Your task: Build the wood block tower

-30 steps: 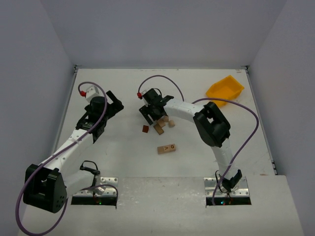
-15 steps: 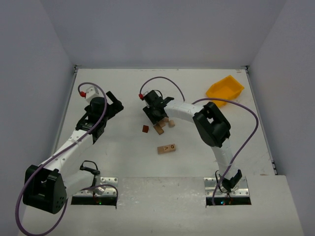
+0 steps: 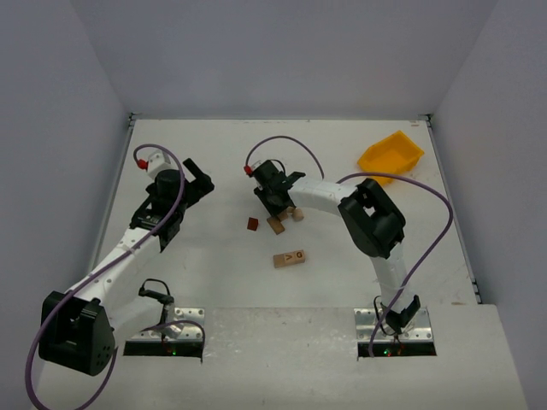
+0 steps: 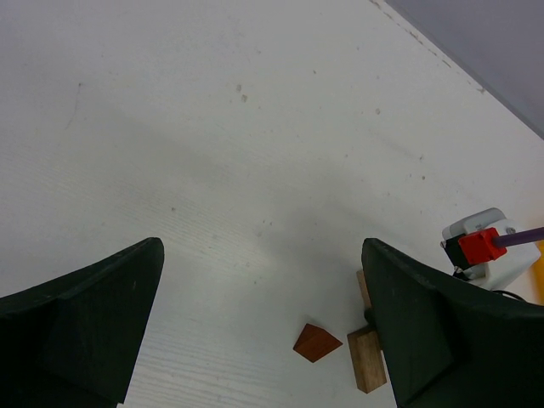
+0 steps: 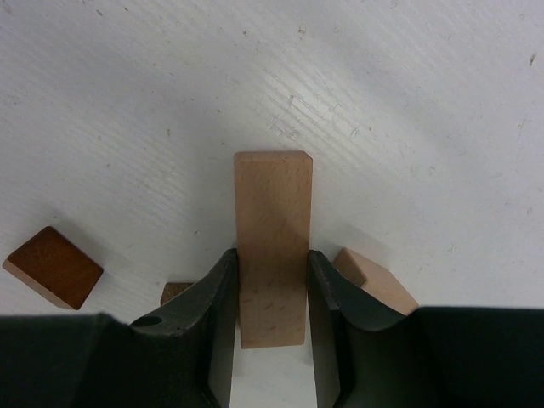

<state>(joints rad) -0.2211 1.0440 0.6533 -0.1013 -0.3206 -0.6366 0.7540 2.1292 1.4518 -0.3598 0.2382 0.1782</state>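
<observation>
In the right wrist view my right gripper (image 5: 272, 255) is shut on an oblong pale tan block (image 5: 273, 221) that lies on the white table; both fingers press its long sides. A tan cube (image 5: 378, 280) sits just right of the fingers and the dark reddish-brown block (image 5: 53, 266) lies to the left. From above, the right gripper (image 3: 275, 202) is down among the blocks, with the dark block (image 3: 253, 224), a tan block (image 3: 276, 225) and a cube (image 3: 297, 213) around it. The lettered block (image 3: 290, 258) lies apart, nearer the bases. My left gripper (image 3: 192, 181) hangs open to the left, empty.
A yellow plastic bin (image 3: 391, 155) stands at the back right by the wall. The left wrist view looks past its wide-apart fingers (image 4: 93, 314) at the dark block (image 4: 319, 342), a tan block (image 4: 367, 361) and the right arm's red connector (image 4: 478, 246).
The right gripper's jaws have come together onto the oblong tan block. The left arm has barely moved.
</observation>
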